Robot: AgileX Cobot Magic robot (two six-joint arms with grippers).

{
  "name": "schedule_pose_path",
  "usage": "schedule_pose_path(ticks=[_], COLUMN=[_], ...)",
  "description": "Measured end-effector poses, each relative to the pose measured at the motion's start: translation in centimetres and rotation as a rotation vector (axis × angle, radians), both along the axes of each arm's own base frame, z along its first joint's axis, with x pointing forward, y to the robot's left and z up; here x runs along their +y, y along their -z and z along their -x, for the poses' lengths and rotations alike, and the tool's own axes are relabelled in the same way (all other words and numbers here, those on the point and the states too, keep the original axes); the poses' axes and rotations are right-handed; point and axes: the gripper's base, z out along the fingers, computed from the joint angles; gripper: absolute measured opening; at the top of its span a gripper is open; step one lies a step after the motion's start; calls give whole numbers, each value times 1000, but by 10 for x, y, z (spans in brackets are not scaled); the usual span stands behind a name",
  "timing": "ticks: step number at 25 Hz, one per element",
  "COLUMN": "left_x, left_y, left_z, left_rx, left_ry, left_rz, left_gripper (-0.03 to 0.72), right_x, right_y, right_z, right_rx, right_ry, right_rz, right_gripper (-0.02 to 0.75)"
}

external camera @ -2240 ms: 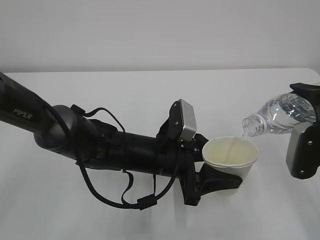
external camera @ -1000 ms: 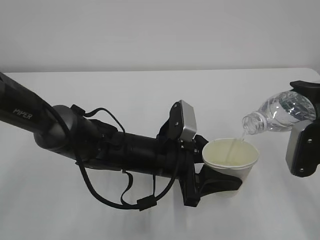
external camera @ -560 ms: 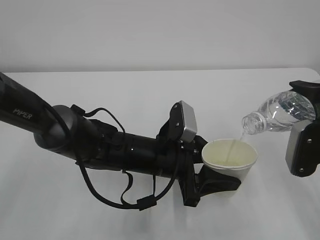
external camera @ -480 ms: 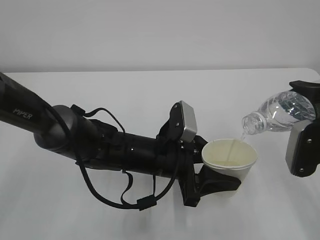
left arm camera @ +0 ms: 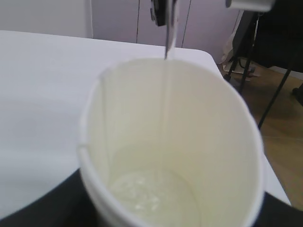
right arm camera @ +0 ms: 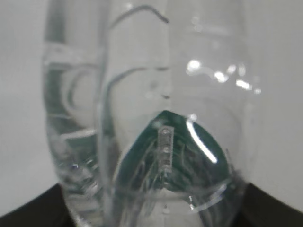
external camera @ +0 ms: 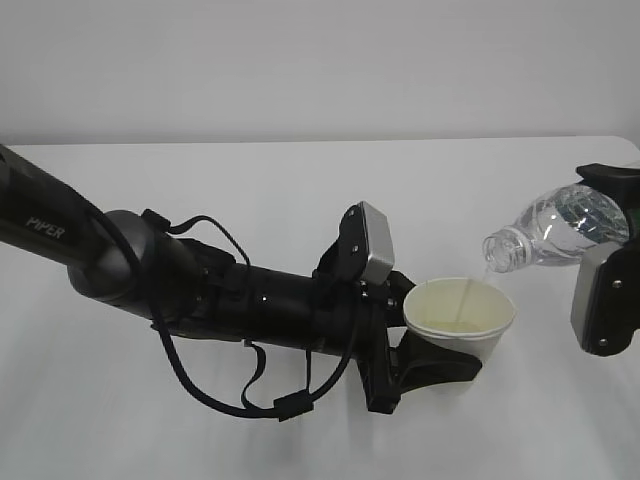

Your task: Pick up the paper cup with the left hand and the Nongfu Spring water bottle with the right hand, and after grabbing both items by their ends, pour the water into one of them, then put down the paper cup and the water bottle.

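The white paper cup (external camera: pixel 492 345) stands upright above the table, and my left gripper (external camera: pixel 447 362) is shut on its lower end. To the right, the clear Nongfu Spring water bottle (external camera: pixel 560 232) lies tilted with its open mouth down-left over the cup's rim. My right gripper (external camera: pixel 613 222) is shut on the bottle's base end. A thin stream of water (external camera: pixel 467 290) falls into the cup. The left wrist view looks into the cup (left arm camera: pixel 199 118), with water (left arm camera: pixel 151 194) pooled at its bottom and a black finger (left arm camera: pixel 49 210) beside it. The bottle (right arm camera: pixel 156 94) with its green label (right arm camera: pixel 180 161) fills the right wrist view.
The white table (external camera: pixel 220 190) runs back to a pale wall. My left arm (external camera: pixel 150 275), with looping cables, lies across the table's left half. Past the table's far corner, the left wrist view shows brown floor and dark furniture legs (left arm camera: pixel 265 71).
The stream of water keeps running from the bottle into the cup. Both arms, cup and bottle have hardly moved.
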Motion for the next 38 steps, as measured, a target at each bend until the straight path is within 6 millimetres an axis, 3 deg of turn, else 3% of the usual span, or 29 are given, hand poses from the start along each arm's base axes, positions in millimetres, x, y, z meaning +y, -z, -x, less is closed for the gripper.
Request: schedule_pose_path(ticks=[38], left_x=[0], left_y=[0], left_z=[0], left_rx=[0], left_ry=[0], left_rz=[0], left_gripper=[430], right_x=[0], right_y=[0], right_z=[0], right_rx=[4], right_ry=[-2], right_rz=[19], right_gripper=[429])
